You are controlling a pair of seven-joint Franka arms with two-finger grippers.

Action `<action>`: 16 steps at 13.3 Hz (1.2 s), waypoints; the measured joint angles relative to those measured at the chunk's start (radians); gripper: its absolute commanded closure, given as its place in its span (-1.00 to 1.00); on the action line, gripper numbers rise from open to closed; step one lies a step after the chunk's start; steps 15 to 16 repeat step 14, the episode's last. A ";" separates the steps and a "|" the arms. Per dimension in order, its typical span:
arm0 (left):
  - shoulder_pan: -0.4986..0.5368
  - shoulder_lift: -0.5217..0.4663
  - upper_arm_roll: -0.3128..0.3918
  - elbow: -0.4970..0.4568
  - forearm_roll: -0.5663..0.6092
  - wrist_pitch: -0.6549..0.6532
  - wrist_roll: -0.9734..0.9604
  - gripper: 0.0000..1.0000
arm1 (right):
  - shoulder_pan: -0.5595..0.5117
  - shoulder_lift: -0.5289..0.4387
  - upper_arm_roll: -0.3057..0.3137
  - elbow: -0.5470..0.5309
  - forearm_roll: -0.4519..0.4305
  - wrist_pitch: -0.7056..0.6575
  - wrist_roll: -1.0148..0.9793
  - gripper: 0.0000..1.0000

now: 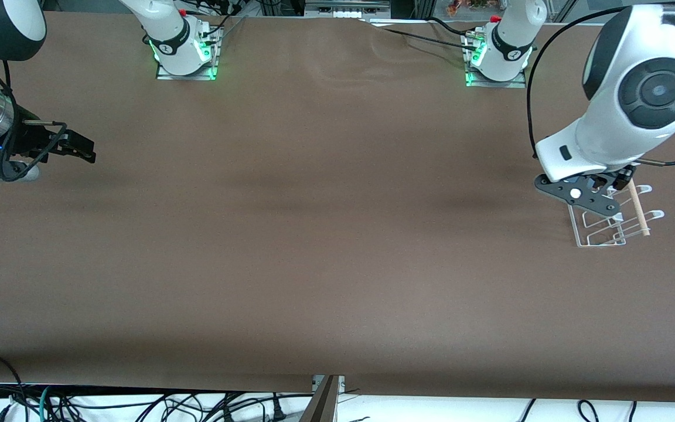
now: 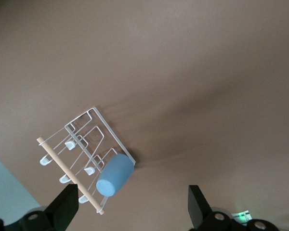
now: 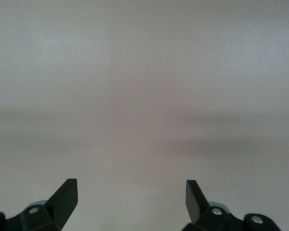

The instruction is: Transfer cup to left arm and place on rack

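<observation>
- The cup (image 2: pixel 115 174) sits upside down on the rack (image 2: pixel 97 126), at the left arm's end of the desk (image 1: pixel 314 234).
- The left end effector (image 2: pixel 132 207) hangs over it, fingers wide, empty.
- The right end effector (image 1: pixel 82 147) waits at the right arm's end, wide open.

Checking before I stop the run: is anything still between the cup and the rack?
Nothing visible: the cup already lies on the rack. The left gripper hangs open over it, the right gripper open and empty.
</observation>
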 measured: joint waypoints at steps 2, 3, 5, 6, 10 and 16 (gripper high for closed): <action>0.012 0.003 0.032 0.024 -0.088 0.019 0.000 -1.00 | 0.000 0.000 0.000 0.000 0.000 0.000 0.000 -0.99; 0.015 0.000 0.060 0.028 -0.130 0.049 -0.007 -1.00 | 0.000 0.001 0.000 0.000 0.000 0.000 0.000 -0.98; -0.006 -0.028 0.168 0.000 -0.256 0.127 -0.059 -1.00 | 0.000 0.001 0.000 0.000 0.000 0.000 0.000 -0.98; -0.036 -0.059 0.243 -0.046 -0.316 0.166 -0.091 -1.00 | 0.000 0.001 0.000 0.000 0.000 0.000 0.000 -0.99; -0.084 -0.187 0.372 -0.248 -0.363 0.285 -0.131 -1.00 | 0.000 0.002 0.000 0.001 0.000 0.000 0.000 -0.98; -0.084 -0.236 0.332 -0.287 -0.296 0.304 -0.148 -1.00 | 0.000 0.003 0.000 0.001 0.000 0.000 0.000 -0.99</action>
